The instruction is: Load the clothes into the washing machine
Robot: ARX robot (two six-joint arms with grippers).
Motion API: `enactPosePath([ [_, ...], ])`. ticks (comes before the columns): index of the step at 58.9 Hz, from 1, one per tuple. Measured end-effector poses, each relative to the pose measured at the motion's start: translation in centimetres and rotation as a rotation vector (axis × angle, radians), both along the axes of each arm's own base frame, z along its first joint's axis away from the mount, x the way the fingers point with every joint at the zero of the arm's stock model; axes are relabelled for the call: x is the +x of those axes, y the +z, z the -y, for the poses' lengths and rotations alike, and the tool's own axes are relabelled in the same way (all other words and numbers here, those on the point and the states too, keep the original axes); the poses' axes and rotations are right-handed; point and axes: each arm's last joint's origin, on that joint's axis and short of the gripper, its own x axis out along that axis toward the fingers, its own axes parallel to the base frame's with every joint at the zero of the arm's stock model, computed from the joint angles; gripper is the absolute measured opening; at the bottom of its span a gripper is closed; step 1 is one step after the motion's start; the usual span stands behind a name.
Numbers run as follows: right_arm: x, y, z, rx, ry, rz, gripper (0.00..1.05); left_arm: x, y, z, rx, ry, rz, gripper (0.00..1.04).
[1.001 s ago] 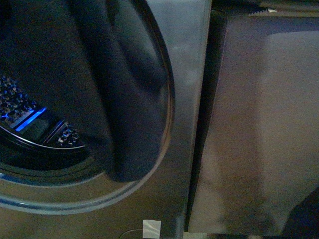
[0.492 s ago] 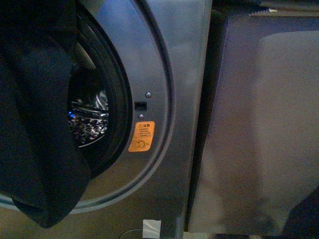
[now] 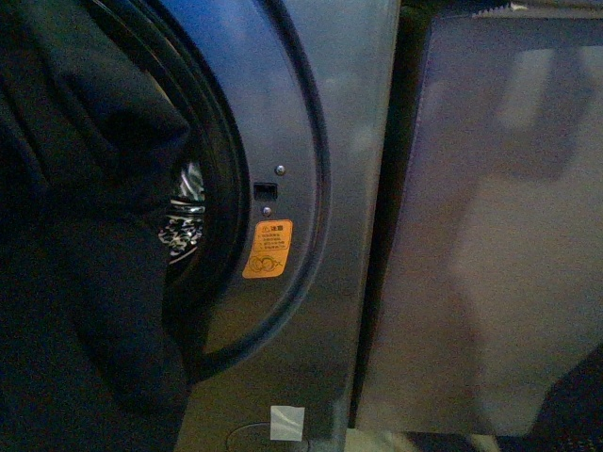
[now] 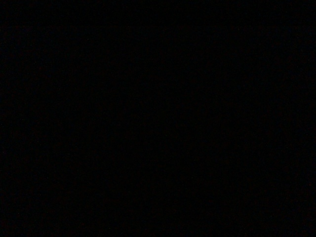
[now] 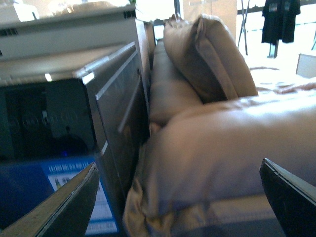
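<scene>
Washing machine point(image 3: 349, 113): I counted one.
Clothes point(image 3: 85, 245): one dark mass; I could not tell separate pieces apart.
Drum point(image 3: 188, 212): one, only a sliver of it showing.
Orange sticker point(image 3: 268, 249): I saw one.
Screws point(image 3: 280, 169): I counted two.
Latch slot point(image 3: 265, 190): one.
White tape patch point(image 3: 286, 423): one.
Flat grey panel point(image 3: 490, 235): one.
Sofa point(image 5: 222, 148): one, seen by my right wrist camera.
Cushions point(image 5: 217, 54): I could tell two, pressed together.
Black shirt point(image 5: 280, 17): one, hanging.
Blue printed label point(image 5: 74, 185): one.
My right claw point(image 5: 178, 197): one, with two fingers point(image 5: 66, 207) in sight.
Left wrist view: dark, so I counted nothing there.
</scene>
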Motion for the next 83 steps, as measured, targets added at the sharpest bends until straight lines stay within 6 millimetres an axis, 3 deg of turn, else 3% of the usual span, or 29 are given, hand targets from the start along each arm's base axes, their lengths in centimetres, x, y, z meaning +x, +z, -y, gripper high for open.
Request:
enactPosePath([
  [8, -0.9, -4.2, 1.0, -0.092, 0.048, -0.076, 0.81, 0.8, -1.9, 0.2, 0.01, 0.002, -0.042, 0.21],
  [17, -2.5, -10.1, 4.8, -0.101, 0.027, -0.07, 0.5, 3.0, -4.6, 0.7, 0.014, -0.012, -0.101, 0.21],
  [20, -2.7, -11.0, 5.3, -0.102, 0.022, -0.071, 0.45, 3.6, -4.9, 0.8, 0.015, -0.012, -0.106, 0.21],
  [30, -3.5, -15.8, 7.4, -0.114, 0.04, -0.083, 0.13, 7.9, -6.9, 1.7, 0.034, 0.024, -0.127, 0.21],
  [36, -3.7, -17.4, 8.1, -0.118, 0.032, -0.094, 0.01, 9.5, -7.7, 1.9, 0.051, 0.048, -0.13, 0.21],
  [53, -4.6, -21.0, 9.8, -0.117, 0.027, -0.09, 0.02, 15.2, -9.2, 2.0, 0.099, 0.132, -0.152, 0.2],
  [71, -5.2, -23.4, 10.8, -0.118, 0.043, -0.093, 0.02, 20.2, -9.2, 1.8, 0.106, 0.202, -0.168, 0.2],
  [83, -5.5, -24.3, 11.7, -0.116, 0.016, -0.088, 0.02, 22.4, -8.8, 2.2, 0.105, 0.217, -0.159, 0.2],
])
